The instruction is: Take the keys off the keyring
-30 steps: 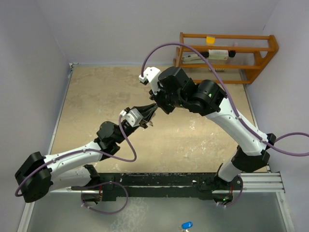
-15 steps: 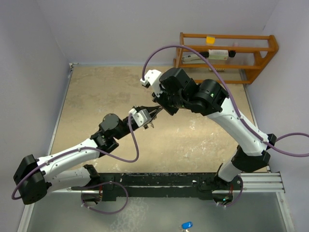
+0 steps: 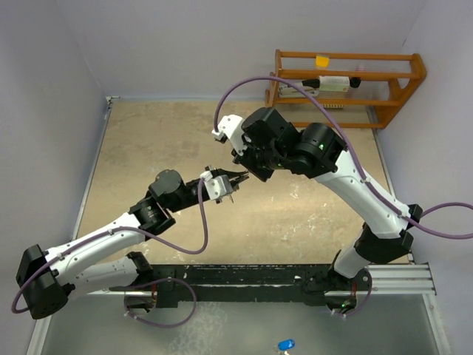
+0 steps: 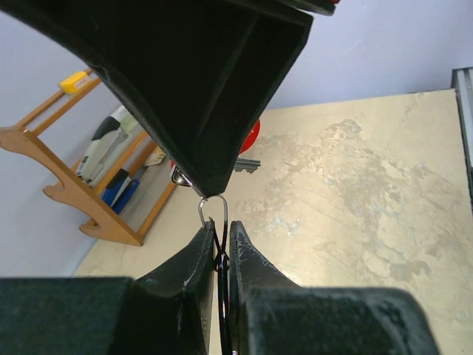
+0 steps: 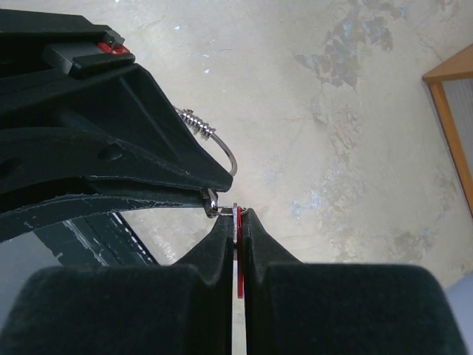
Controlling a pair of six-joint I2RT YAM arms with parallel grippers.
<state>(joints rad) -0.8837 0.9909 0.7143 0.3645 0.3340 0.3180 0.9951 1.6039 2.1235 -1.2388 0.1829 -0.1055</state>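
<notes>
Both grippers meet tip to tip in mid-air over the table's middle. My left gripper (image 3: 235, 180) (image 4: 220, 225) is shut on the keyring (image 4: 213, 209), whose thin silver wire loop pokes out past its fingertips; the loop also shows in the right wrist view (image 5: 225, 151). My right gripper (image 3: 246, 172) (image 5: 236, 216) is shut on the red-tagged key (image 5: 238, 244), held edge-on, with its metal end linked to a small ring (image 5: 212, 200) at the left fingertips. The red tag shows in the left wrist view (image 4: 252, 137). The black key is not clearly visible; a small dark piece (image 3: 231, 194) hangs under the left fingertips.
A wooden rack (image 3: 347, 81) holding a yellow piece and some tools stands at the back right, also in the left wrist view (image 4: 89, 185). The beige table (image 3: 148, 140) has walls on three sides. A rail (image 3: 281, 277) runs along the near edge, with a small blue object (image 3: 286, 344) beyond it.
My left gripper has moved a little toward the near edge and my right gripper has shifted slightly the same way. The two grippers stay joined at the tips, both still shut.
</notes>
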